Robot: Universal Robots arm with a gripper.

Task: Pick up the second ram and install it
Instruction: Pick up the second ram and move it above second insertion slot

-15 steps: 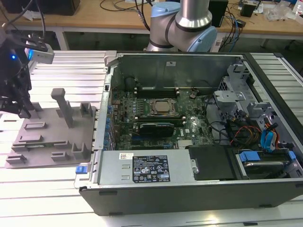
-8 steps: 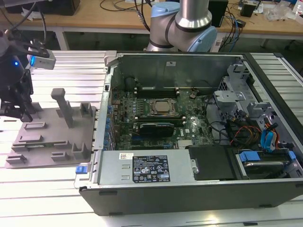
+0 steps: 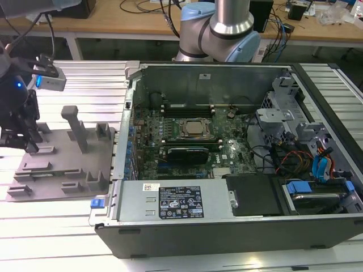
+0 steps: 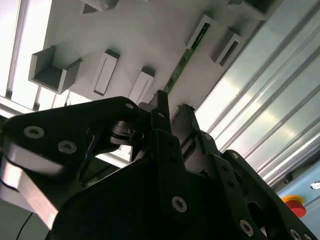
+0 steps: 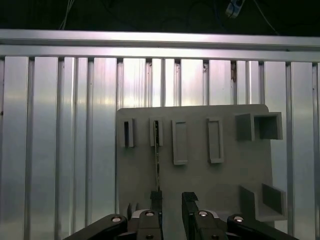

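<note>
No words or numbers big enough to read. Tiny white print and little signs on a black label (image 3: 180,203) stuck to the grey metal box (image 3: 133,207) at the near side of the computer case (image 3: 227,235), with a small white sticker (image 3: 151,186) just beside that label. Another small white sticker (image 3: 200,75) on the case's far inner wall, print too tiny to tell.

Gripper (image 5: 171,199) black, linkage fingers (image 5: 189,201), silver screw heads; arm (image 3: 229,25) silver tube, seemingly pale-blue joint caps.
</note>
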